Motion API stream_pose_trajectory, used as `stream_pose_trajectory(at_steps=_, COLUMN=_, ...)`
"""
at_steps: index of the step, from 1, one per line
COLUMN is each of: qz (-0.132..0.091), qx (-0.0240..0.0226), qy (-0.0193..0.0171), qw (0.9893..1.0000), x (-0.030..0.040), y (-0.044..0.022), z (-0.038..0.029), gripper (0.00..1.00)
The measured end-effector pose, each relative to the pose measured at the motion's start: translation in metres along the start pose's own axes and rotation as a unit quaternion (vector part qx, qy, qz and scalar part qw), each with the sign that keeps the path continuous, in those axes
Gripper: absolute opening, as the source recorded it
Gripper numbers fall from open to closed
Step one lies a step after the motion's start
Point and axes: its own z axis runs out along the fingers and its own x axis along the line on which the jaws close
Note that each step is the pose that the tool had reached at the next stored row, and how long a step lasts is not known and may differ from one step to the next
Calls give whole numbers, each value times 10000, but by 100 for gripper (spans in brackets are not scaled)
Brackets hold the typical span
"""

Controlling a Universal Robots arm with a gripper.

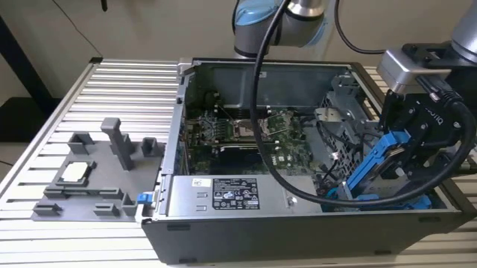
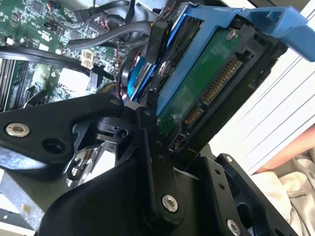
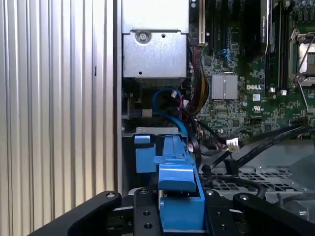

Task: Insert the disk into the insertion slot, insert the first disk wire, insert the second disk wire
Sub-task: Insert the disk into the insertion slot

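The black two-fingered hand [image 3: 179,216] is closed from both sides on the flat silver-grey disk [image 2: 206,88] in its bright blue plastic carrier frame. It holds the disk tilted at about four o'clock in the open dark grey metal computer case [image 1: 298,229], over the dark grey sheet-metal insertion slot [image 3: 152,131] and, it seems, not yet seated. The tilted frame may catch on the slot rim and twist in the grip, and the thin blue and black wires [image 3: 165,90] at the slot mouth, like the thick black cable [image 1: 294,190] sagging into the case toward six o'clock, may be pinched or pulled.
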Motion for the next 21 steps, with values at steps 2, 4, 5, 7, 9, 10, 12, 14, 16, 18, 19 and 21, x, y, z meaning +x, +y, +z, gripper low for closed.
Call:
stream_pose_trajectory(at_steps=2, qz=0, qx=0, qy=0, qw=10000, x=1, y=-1, z=36, gripper=33)
stream_pose_trajectory(at_steps=4, qz=0, qx=0, qy=0, qw=10000, x=1, y=-2, z=72, gripper=33)
stream_pose_trajectory(at_steps=5, qz=0, qx=0, qy=0, qw=10000, x=2, y=-3, z=91, gripper=33)
stream_pose_trajectory(at_steps=7, qz=0, qx=0, qy=0, qw=10000, x=2, y=-4, z=117, gripper=33)
stream_pose_trajectory(at_steps=9, qz=0, qx=0, qy=1, qw=10000, x=2, y=-4, z=134, gripper=33)
stream_pose_trajectory(at_steps=10, qz=0, qx=0, qy=1, qw=10000, x=2, y=-4, z=137, gripper=33)
stream_pose_trajectory(at_steps=12, qz=0, qx=0, qy=1, qw=10000, x=2, y=-4, z=138, gripper=33)
stream_pose_trajectory(at_steps=14, qz=0, qx=0, qy=0, qw=10000, x=2, y=-4, z=140, gripper=33)
stream_pose_trajectory(at_steps=16, qz=0, qx=1, qy=1, qw=10000, x=2, y=-5, z=140, gripper=35)
stream_pose_trajectory(at_steps=18, qz=0, qx=0, qy=0, qw=10000, x=2, y=-5, z=140, gripper=35)
stream_pose_trajectory(at_steps=19, qz=0, qx=0, qy=0, qw=10000, x=3, y=-4, z=137, gripper=41)
stream_pose_trajectory(at_steps=21, qz=1, qx=-3, qy=9, qw=10000, x=2, y=-3, z=102, gripper=41)
